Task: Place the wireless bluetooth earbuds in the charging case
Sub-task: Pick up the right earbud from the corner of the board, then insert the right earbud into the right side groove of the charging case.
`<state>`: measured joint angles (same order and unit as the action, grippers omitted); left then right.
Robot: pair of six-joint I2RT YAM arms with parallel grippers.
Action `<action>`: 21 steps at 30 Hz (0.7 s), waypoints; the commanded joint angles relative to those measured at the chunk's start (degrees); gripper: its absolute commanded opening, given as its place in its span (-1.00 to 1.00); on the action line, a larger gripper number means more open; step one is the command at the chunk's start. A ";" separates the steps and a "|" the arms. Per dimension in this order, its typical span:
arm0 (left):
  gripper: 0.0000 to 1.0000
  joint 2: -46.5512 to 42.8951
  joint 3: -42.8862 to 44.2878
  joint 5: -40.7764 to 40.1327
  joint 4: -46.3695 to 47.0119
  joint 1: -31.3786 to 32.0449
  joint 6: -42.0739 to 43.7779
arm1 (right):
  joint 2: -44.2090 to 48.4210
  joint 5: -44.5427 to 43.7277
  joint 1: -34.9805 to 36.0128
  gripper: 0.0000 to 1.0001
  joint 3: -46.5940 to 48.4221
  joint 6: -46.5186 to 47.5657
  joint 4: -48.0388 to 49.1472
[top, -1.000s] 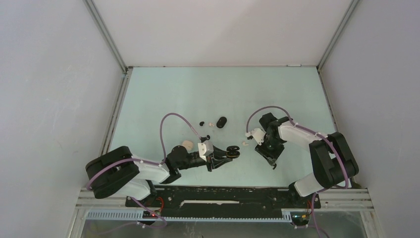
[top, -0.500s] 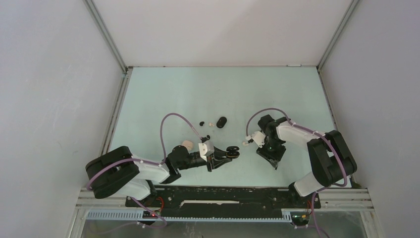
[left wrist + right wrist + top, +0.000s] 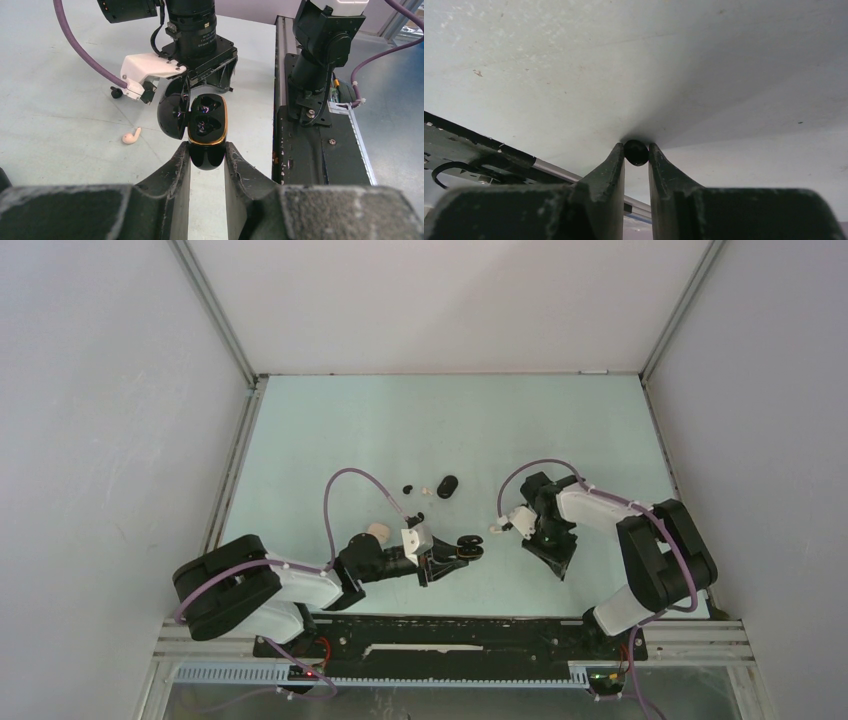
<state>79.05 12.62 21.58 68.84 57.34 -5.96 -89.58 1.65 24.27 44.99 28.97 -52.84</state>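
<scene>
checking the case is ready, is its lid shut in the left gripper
No, the charging case in the left gripper has its lid swung open, baring both wells.

Nothing readable right now; the one candidate is a patch of tiny white print on the black motor housing (image 3: 193,33), upper centre of the left wrist view; it is too small to make out.
</scene>
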 commanded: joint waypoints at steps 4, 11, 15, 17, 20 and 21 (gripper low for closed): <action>-1.00 -0.41 1.97 -0.45 1.09 -0.30 1.11 | 5.58 4.77 -0.21 -0.90 3.70 0.79 -0.79; -1.00 0.54 2.56 -1.07 1.40 -0.29 -0.33 | 15.85 3.21 -0.58 -1.00 12.91 6.18 -0.13; -1.00 1.25 2.85 -2.44 1.39 -0.30 -0.87 | 17.68 1.64 -0.81 -1.00 17.70 12.46 3.63; -1.00 2.08 3.20 -3.39 1.54 -0.30 -1.37 | 18.09 1.27 -0.70 -1.00 20.17 15.52 6.17; -1.00 3.60 3.71 -4.89 2.98 -0.26 -2.96 | 18.67 0.81 0.23 -1.00 24.68 19.85 8.37; -1.00 3.81 3.85 -5.64 3.20 -0.28 -3.61 | 19.18 0.64 0.86 -1.00 26.32 20.63 9.00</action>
<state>81.49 14.31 19.25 68.55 57.34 -7.33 -72.34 3.70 23.88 64.90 42.37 -48.99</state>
